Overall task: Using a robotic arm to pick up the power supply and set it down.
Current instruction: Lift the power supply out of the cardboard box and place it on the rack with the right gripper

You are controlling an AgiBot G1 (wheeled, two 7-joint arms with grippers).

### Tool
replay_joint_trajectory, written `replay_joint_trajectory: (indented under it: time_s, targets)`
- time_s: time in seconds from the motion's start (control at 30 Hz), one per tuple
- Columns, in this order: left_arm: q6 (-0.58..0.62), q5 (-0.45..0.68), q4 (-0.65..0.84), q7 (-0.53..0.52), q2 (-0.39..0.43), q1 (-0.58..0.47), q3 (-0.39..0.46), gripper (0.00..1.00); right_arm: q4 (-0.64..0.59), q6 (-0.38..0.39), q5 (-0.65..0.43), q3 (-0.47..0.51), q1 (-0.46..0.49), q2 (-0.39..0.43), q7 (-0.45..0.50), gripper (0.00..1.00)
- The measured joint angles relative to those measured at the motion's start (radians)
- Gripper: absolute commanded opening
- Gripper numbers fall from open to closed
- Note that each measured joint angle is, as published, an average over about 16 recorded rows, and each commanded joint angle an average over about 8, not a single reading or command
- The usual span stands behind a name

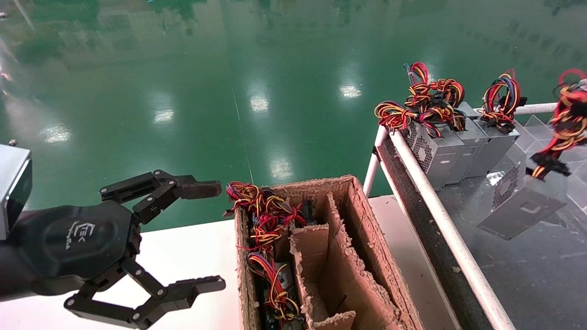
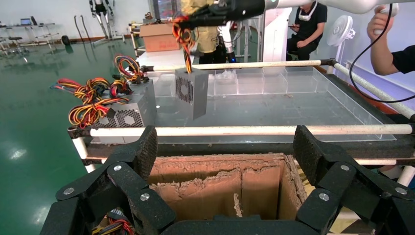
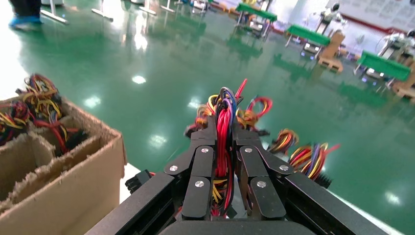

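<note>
Head view is showing the supply (image 1: 520, 204), a silver-grey metal box with a perforated mesh side, hanging tilted above the dark tray (image 1: 527, 275), dangling from its red and yellow wires (image 1: 566, 121). Right gripper (image 3: 224, 147) is pinching that wire bundle between closed fingers. Left gripper (image 1: 202, 236) is hovering with fingers spread wide beside the cardboard box (image 1: 367, 229).

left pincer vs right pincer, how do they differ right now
The left pincer is spread wide open and holds nothing; the right pincer is shut on the wire bundle of the power supply. The left one hovers beside the cardboard box, while the right one hangs the power supply tilted above the railed table. Both are black with jointed linkage fingers.
</note>
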Motion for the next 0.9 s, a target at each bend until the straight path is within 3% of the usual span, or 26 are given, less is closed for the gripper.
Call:
replay_joint_trajectory:
  time_s: [0.6, 0.87, 0.9]
  targets:
    - [0.000, 0.000, 0.000, 0.000, 0.000, 0.000, 0.000, 1.00, -0.182, 0.154, -0.110, -0.068, 0.136, -0.184, -0.110, 0.00]
    - [0.000, 0.000, 0.000, 0.000, 0.000, 0.000, 0.000, 1.00, -0.210, 0.176, -0.150, -0.095, 0.196, -0.243, -0.119, 0.00]
    - [0.000, 0.000, 0.000, 0.000, 0.000, 0.000, 0.000, 1.00, -0.213, 0.175, -0.154, -0.098, 0.203, -0.249, -0.120, 0.05]
